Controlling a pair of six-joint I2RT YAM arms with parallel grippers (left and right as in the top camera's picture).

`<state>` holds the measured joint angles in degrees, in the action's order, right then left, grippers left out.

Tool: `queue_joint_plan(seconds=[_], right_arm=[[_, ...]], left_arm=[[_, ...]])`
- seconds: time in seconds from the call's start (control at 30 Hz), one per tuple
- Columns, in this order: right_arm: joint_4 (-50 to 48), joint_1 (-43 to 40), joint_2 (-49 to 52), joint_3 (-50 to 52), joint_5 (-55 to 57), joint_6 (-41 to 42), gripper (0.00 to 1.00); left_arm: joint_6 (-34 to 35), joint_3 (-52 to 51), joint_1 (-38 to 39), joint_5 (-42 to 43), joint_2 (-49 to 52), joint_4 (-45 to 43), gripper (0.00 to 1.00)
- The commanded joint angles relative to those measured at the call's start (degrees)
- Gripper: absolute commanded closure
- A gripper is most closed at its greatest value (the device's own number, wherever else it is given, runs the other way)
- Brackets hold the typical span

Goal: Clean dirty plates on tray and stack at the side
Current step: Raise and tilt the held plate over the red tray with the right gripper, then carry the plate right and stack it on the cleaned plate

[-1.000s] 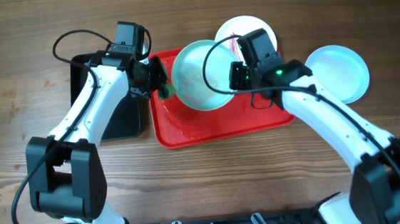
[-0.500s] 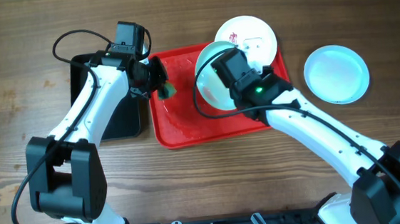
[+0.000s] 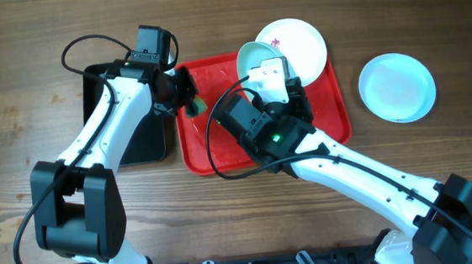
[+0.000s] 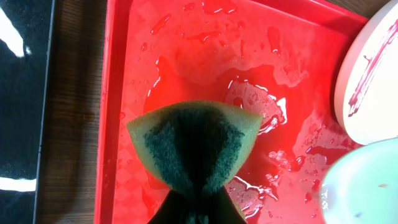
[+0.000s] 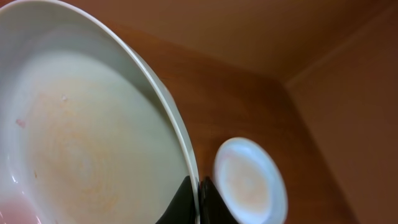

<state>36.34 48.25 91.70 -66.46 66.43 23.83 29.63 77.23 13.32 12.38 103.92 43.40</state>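
My right gripper [image 3: 272, 80] [image 5: 198, 190] is shut on the rim of a pale mint-green plate [image 3: 252, 62] [image 5: 81, 137] and holds it tilted steeply above the back of the red tray [image 3: 220, 146] [image 4: 186, 37]. The tray is wet. A white plate [image 3: 301, 42] [image 4: 373, 81] with a dark red streak leans on the tray's back right corner. A second mint plate [image 3: 397, 87] [image 5: 249, 180] lies on the table to the right. My left gripper [image 3: 190, 102] [image 4: 199, 211] is shut on a green-and-yellow sponge [image 3: 198, 108] [image 4: 194, 146] over the tray's left part.
A black tray [image 3: 148, 139] [image 4: 25, 93] lies left of the red tray, partly under my left arm. My right arm crosses the table from the front right. The edge of the held mint plate shows at the lower right of the left wrist view [image 4: 367, 186].
My right arm swung its wrist left and forward, turning the held mint plate from facing up to nearly on edge, and lifted it higher. The left arm and sponge stayed put.
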Motion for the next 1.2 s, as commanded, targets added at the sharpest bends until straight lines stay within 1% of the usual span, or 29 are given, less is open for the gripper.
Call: queue_joint_plan(seconds=[0.0,0.13,0.27,0.43,0.5,0.57,0.83,0.9,1.0,1.07,1.17], right_arm=[[-0.50,0.46,-1.60,-0.33,9.11,-1.79,0.96],[-2.93,0.52,-1.73,-0.33,11.58,-3.50,0.96],[-9.64,1.44,-1.73,-0.33,12.55,-11.63,0.96],[-18.08,3.21,-1.73,-0.33,18.23,-19.15,0.96],[-21.09,3.54,-1.73,-0.33,19.26,-22.56,0.96],[-22.84,3.54,-1.73,-0.33,19.56,-24.15,0.96],[-23.02,3.54,-1.73,-0.33,19.50,-23.63,0.96],[-22.95,3.52,-1.73,-0.33,18.01,-23.63,0.96],[-20.96,3.30,-1.73,-0.33,9.33,-22.82,0.96],[-17.77,2.95,-1.73,-0.33,2.67,-19.28,0.96],[-10.29,1.14,-1.73,-0.33,-9.90,-11.39,0.96]], left_arm=[[-0.87,0.79,0.00,-0.74,-0.63,0.02,0.96],[-0.87,0.79,0.00,-0.74,-0.63,0.17,0.96],[-0.87,0.79,0.00,-0.74,-0.63,0.17,0.96],[-0.87,0.79,0.00,-0.74,-0.63,0.28,0.96],[-0.90,0.79,0.00,-0.74,-0.63,0.46,0.96],[-0.90,0.79,0.00,-0.74,-0.63,0.61,0.96],[-0.90,0.79,0.00,-0.74,-0.63,0.61,0.96],[-0.90,0.79,0.00,-0.74,-0.63,0.61,0.96],[-0.87,0.79,0.00,-0.72,-0.63,0.61,0.96],[-0.90,0.79,0.00,-0.72,-0.63,0.63,0.96],[-0.87,0.79,0.00,-0.72,-0.63,0.74,0.96]])
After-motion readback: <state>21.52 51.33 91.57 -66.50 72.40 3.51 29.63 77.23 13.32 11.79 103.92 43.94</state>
